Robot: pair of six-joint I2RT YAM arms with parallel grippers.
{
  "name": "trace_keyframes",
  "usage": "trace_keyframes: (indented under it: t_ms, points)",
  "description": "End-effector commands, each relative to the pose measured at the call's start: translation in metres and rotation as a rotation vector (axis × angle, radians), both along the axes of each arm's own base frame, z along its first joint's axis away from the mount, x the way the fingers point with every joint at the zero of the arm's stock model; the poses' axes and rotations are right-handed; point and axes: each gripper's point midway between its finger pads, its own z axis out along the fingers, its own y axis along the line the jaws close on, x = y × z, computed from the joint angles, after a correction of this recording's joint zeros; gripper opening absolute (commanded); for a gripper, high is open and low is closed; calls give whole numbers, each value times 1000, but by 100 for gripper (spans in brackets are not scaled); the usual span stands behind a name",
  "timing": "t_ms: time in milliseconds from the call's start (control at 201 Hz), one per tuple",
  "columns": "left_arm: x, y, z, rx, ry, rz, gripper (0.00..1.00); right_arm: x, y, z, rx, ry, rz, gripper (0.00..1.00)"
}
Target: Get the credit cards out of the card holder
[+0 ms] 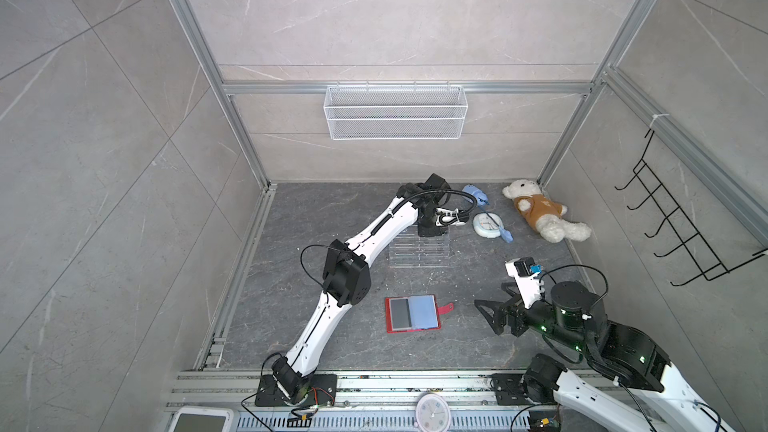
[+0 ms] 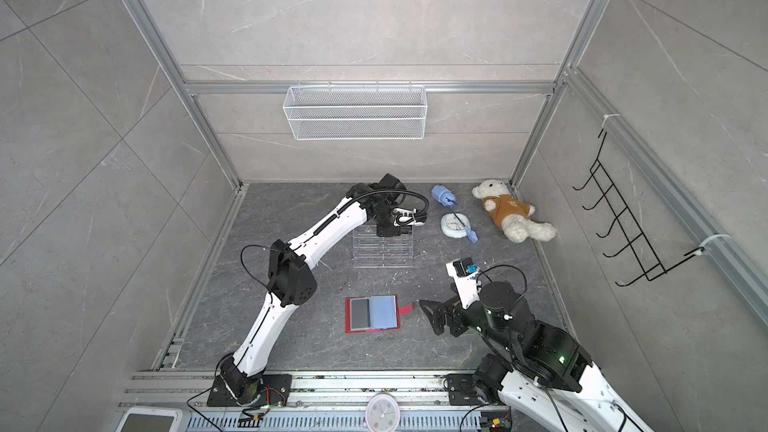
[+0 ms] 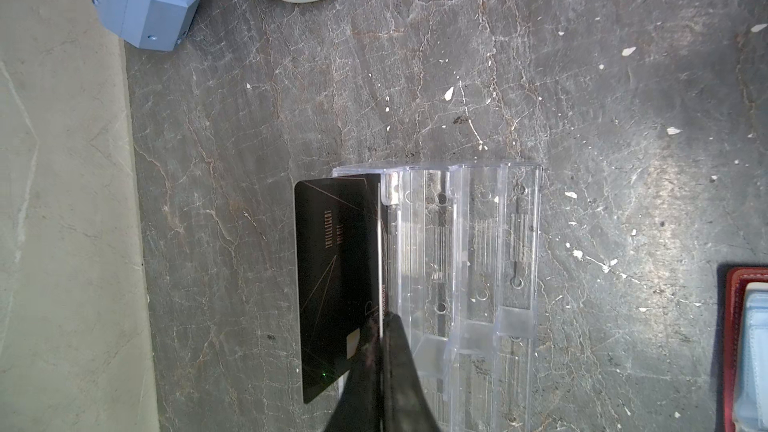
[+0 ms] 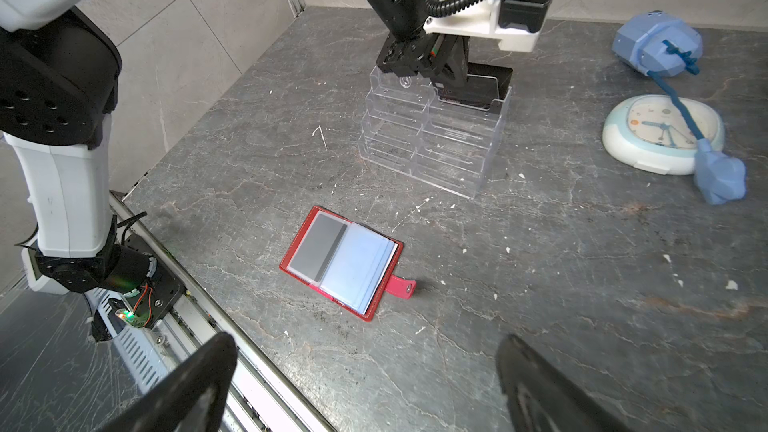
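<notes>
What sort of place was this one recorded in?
Probably a robot lab test cell: an aluminium frame holds tile-look wall panels, robot arms are bolted to a front rail, and a teddy bear lies about.

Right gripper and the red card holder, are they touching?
Apart. In the right wrist view, bare table shows between the open right gripper and the red card holder lying flat ahead of it.

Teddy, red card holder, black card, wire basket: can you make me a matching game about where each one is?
1 teddy
2 card holder
3 black card
4 wire basket

A hanging on the back wall
B lying open on the table
C in the shut left gripper, at the clear stand
D lying by the far right corner

Pairs: 1-D, 2-B, 3-C, 4-A
</notes>
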Motion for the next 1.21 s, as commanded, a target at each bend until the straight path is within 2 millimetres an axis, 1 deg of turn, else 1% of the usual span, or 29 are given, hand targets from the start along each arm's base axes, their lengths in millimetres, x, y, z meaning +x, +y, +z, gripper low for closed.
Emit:
trace_keyframes:
  t_ms: [0, 224, 403, 577, 667, 881, 936, 1115, 1205]
  points:
    - [2, -11, 10, -41, -20, -10, 0, 2, 0, -5, 0, 10, -12, 100]
    - [2, -15, 9, -51, -26, -16, 0, 3, 2, -7, -4, 17, -8, 100]
    - [6, -13, 11, -44, -50, -6, 0, 2, 3, -7, -2, 21, -1, 100]
    - [8, -11, 7, -29, -63, 9, 0, 2, 4, -8, -1, 22, 2, 100]
    - [9, -11, 7, -34, -63, 20, 6, 2, 4, -9, -3, 24, 3, 100]
    - [12, -11, 4, -26, -75, 30, 7, 2, 5, -9, -3, 26, 5, 100]
    - [15, -10, 6, -27, -88, 36, 7, 2, 5, -9, -4, 27, 5, 100]
    - [10, -12, 18, -46, -98, 30, 11, 3, 7, -10, -6, 32, 10, 100]
    - [9, -12, 19, -48, -98, 29, 13, 3, 7, -11, -8, 34, 10, 100]
